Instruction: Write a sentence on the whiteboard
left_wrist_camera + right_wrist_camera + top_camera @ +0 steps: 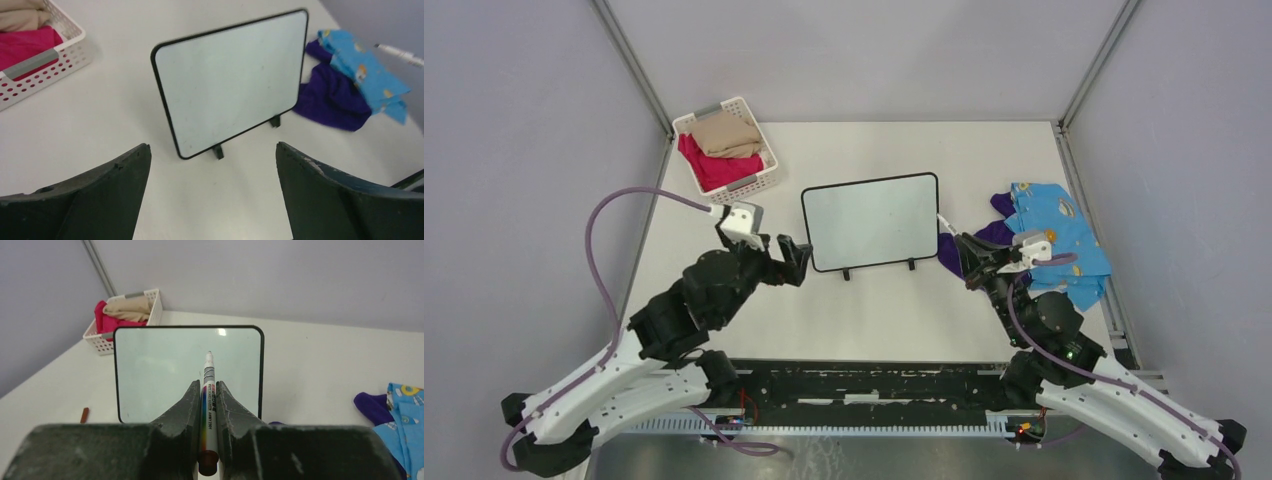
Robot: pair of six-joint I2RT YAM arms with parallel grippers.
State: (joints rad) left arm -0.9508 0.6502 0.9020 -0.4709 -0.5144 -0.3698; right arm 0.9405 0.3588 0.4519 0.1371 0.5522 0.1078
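Observation:
The whiteboard (871,222) stands on its two black feet at the table's middle, and its face is blank. It also shows in the left wrist view (230,82) and the right wrist view (160,370). My right gripper (956,252) is just right of the board and is shut on a white marker (208,371). The uncapped tip points at the board, a little short of it. The marker's tip shows in the top view (942,220) and the left wrist view (400,52). My left gripper (796,262) is open and empty by the board's lower left corner, jaws wide apart (212,146).
A white slatted basket (762,176) with pink and tan cloth sits at the back left. A blue patterned cloth (1059,232) and a purple cloth (999,205) lie right of the board. A small red-brown cap (84,415) lies on the table left of the board.

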